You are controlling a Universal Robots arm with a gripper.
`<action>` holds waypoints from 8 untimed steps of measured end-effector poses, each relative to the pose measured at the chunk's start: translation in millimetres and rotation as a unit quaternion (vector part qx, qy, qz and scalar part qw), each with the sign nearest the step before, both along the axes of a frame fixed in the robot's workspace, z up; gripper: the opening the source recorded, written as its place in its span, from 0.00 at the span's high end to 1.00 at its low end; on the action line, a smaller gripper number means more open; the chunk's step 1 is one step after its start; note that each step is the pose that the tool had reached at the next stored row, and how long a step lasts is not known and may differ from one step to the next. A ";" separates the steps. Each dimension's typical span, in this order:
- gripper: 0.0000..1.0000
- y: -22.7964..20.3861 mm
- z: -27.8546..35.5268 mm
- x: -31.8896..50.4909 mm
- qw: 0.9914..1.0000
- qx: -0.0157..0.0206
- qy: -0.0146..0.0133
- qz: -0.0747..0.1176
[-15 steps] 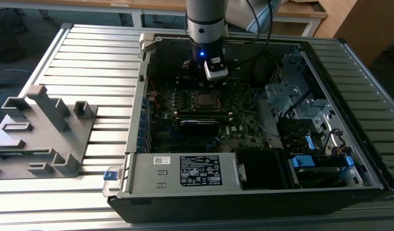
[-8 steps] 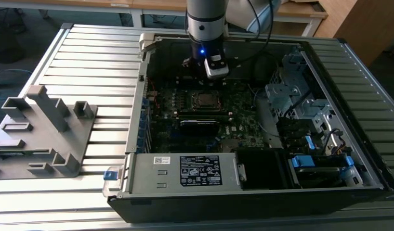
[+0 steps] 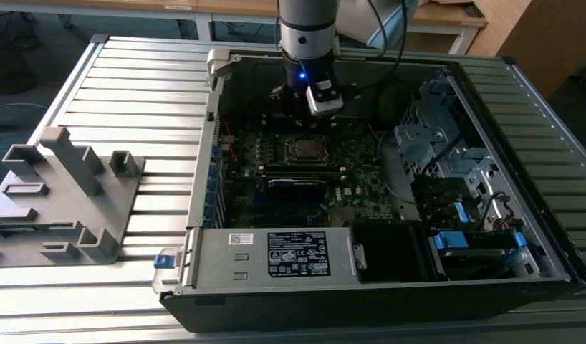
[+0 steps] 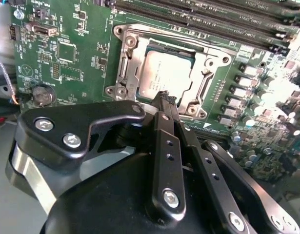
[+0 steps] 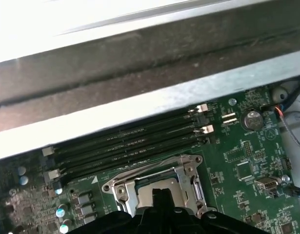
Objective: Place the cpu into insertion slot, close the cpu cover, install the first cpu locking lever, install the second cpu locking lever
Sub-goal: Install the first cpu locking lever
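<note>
Silver-topped cpu (image 4: 165, 73) sits in the insertion slot (image 4: 125, 68), so with jaws pressed together, empty, we'd say installing the first cpu locking lever comes next.

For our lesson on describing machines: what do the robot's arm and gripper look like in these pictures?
In the exterior view the arm is a round column, silver-grey with a black band, a small blue light glowing low on it, and a dark cable trailing off behind. In the second wrist view the gripper is matte black: curved link plates, silver screw heads and narrow bars dotted with small holes.
</note>
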State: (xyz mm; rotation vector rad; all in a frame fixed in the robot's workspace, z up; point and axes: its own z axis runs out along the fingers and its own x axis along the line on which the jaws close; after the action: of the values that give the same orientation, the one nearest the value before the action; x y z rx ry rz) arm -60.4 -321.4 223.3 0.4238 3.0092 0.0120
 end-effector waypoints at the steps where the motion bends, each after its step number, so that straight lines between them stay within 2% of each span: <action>1: 0.89 0.0 -0.1 0.0 1.000 -0.001 0.001 0.005; 5: 0.89 0.0 -0.9 0.1 1.000 -0.001 0.001 0.029; 8: 0.89 0.0 -1.6 0.1 0.999 -0.001 0.001 0.048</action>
State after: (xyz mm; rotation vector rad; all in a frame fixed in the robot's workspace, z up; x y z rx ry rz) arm -60.3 -321.4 221.7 0.2776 3.0285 0.0170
